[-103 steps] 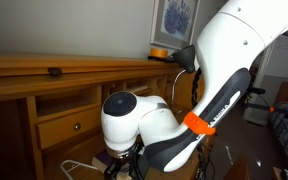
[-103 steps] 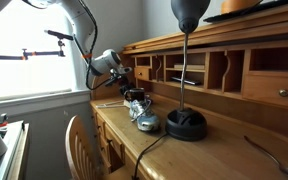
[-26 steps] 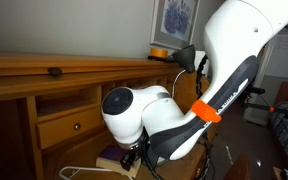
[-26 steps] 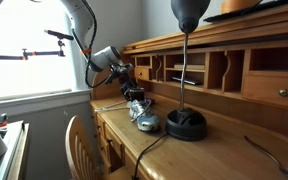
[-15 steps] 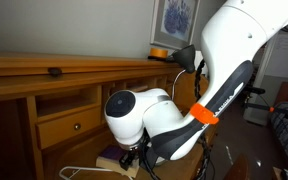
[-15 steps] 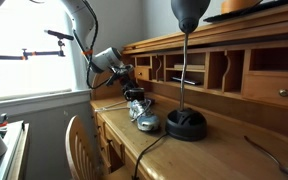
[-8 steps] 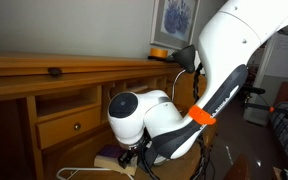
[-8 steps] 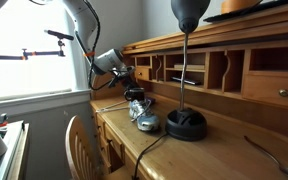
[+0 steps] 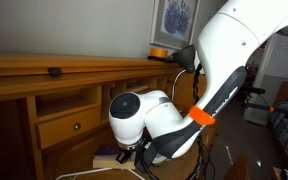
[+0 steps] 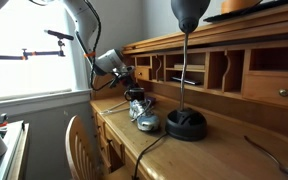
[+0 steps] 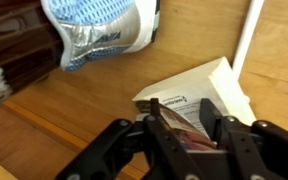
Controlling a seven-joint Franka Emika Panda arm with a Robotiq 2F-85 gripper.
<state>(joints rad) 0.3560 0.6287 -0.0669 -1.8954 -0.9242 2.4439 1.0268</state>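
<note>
Wooden desk (image 10: 224,152) beneath white arm (image 9: 224,60), shifted slightly rightward since a second or two ago. Near mesh sneaker (image 11: 99,35), small book (image 11: 199,95) lying flat on the desktop. Low over its near edge, gripper (image 11: 194,125), fingers straddling it; cannot tell whether clamped.

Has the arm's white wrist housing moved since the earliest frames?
Yes. In an exterior view the white wrist housing now sits slightly further right, farther from the drawer knob than it was.
</note>
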